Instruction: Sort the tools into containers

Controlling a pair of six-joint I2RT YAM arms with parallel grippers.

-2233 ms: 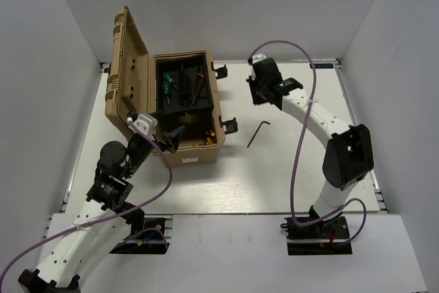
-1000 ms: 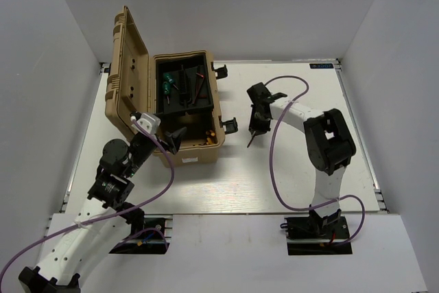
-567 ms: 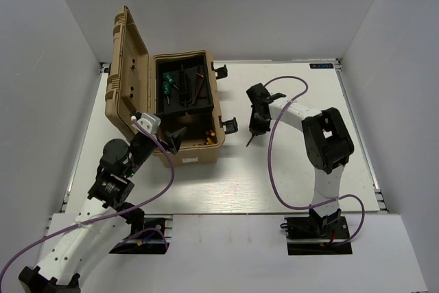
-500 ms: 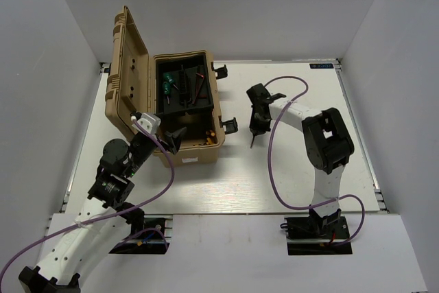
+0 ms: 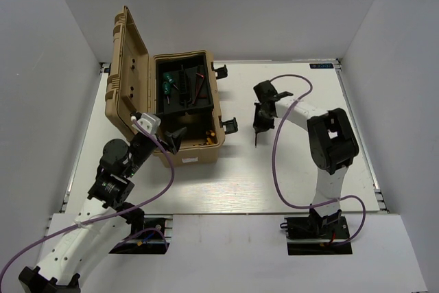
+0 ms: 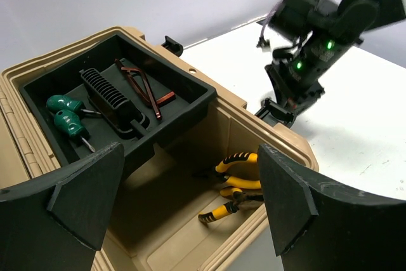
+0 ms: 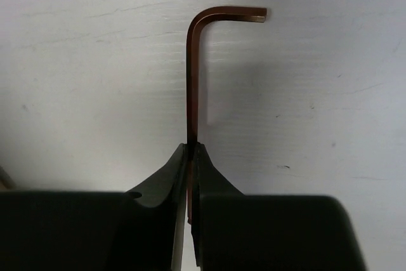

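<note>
My right gripper [image 5: 260, 123] is shut on a thin dark L-shaped hex key [image 7: 190, 74], pinching its long shank between the fingertips [image 7: 190, 148]. The key hangs just over the white table, right of the toolbox. My left gripper [image 6: 190, 176] is open and empty, hovering over the open tan toolbox [image 5: 195, 154]. Two yellow-and-black pliers [image 6: 244, 182] lie in the box's lower compartment. Two green-handled screwdrivers [image 6: 66, 115] and two more hex keys [image 6: 143, 84] lie in the black tray [image 6: 190, 96]. The tray [image 5: 182, 90] also shows in the top view.
The toolbox lid [image 5: 127, 66] stands open at the left. Black latches [image 5: 230, 125] stick out from the box's right side, close to my right gripper. White walls enclose the table on three sides.
My right arm came down from the back of the table onto the hex key, shut on it, and shifted it slightly right. The left arm has not moved.
</note>
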